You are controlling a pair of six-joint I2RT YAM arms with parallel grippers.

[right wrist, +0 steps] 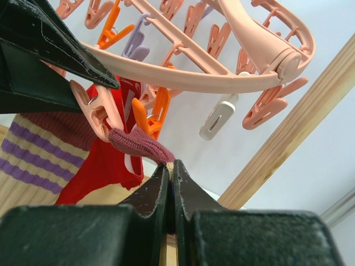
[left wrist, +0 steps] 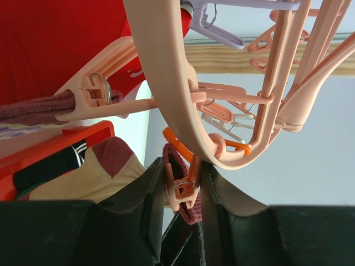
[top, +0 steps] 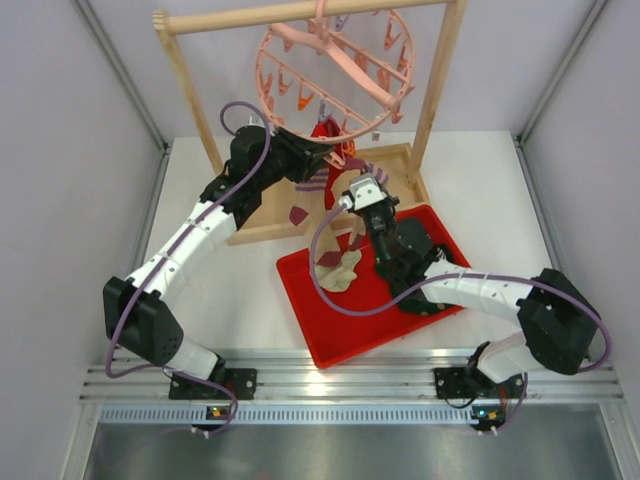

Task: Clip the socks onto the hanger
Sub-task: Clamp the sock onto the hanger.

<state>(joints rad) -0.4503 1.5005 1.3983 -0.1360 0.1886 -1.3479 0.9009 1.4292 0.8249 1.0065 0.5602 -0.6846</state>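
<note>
Apparently the task is near its middle. The biggest thing is the wooden rack (top: pixel 438 90), and from its top bar hangs the pink hanger (top: pixel 352 62); all places here are given relative to this hanger. Below it, toward the robot, lies the red tray (top: pixel 350 335). At least a black sock with white stripes (left wrist: pixel 55 163) waits there, so more socks remain to clip. Under the hanger's rim two socks already hang: a red sock (right wrist: pixel 105 166) and a striped-cuff sock (right wrist: pixel 33 155), which seems a separate one. The left gripper (left wrist: pixel 184 191), just beneath the rim, has its fingers pressed together on a pink peg (right wrist: pixel 99 113). The right gripper (right wrist: pixel 171 172), a little lower, is closed tightly on a tan sock (right wrist: pixel 138 145) and holds its maroon end at the mouth of that peg. Whether the peg bites the fabric I cannot tell. I judge this is the third sock, not yet finished.
</note>
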